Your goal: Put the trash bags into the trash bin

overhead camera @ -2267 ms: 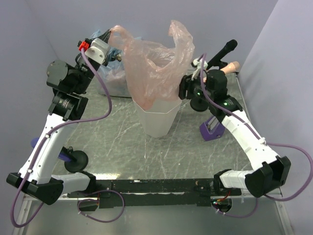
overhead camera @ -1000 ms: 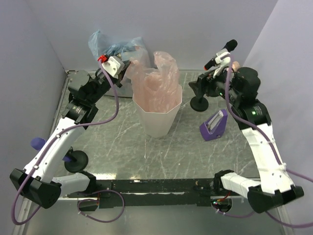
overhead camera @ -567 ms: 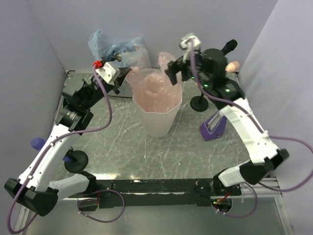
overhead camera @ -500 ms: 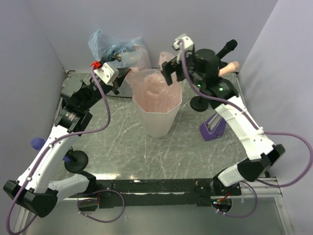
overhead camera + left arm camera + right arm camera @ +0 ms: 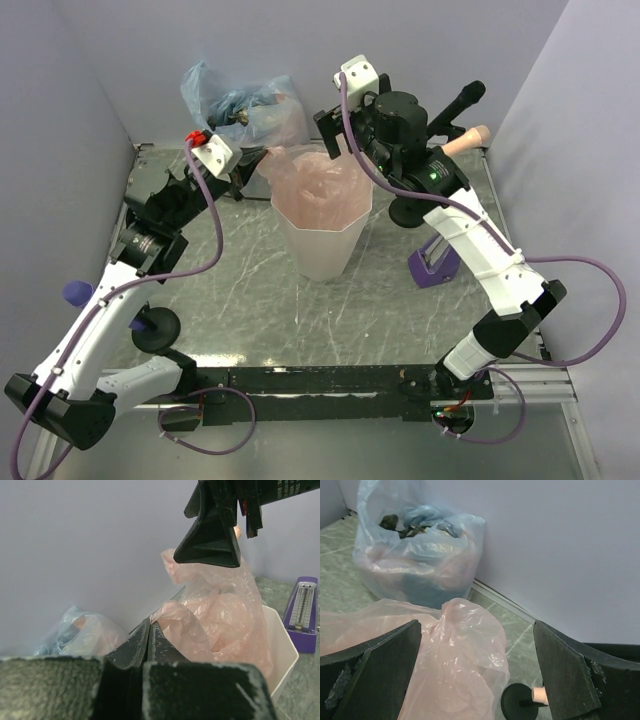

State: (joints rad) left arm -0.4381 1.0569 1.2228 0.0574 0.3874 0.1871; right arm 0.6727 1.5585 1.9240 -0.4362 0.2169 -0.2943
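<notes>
Right arm [image 5: 470,240] now high over trash bin [image 5: 320,245], fingers [image 5: 375,675] wide apart

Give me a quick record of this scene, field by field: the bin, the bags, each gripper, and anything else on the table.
bin: white bin, upright, between the two arms
bag in bin: pink bag, bunched in the bin's mouth, part of it above the rim
bag outside: blue bag, stuffed, behind the bin by the back wall
left arm: left gripper shut on the pink bag's edge
right arm: right gripper open, empty, above the pink bag
also there: purple box, right of the bin
</notes>
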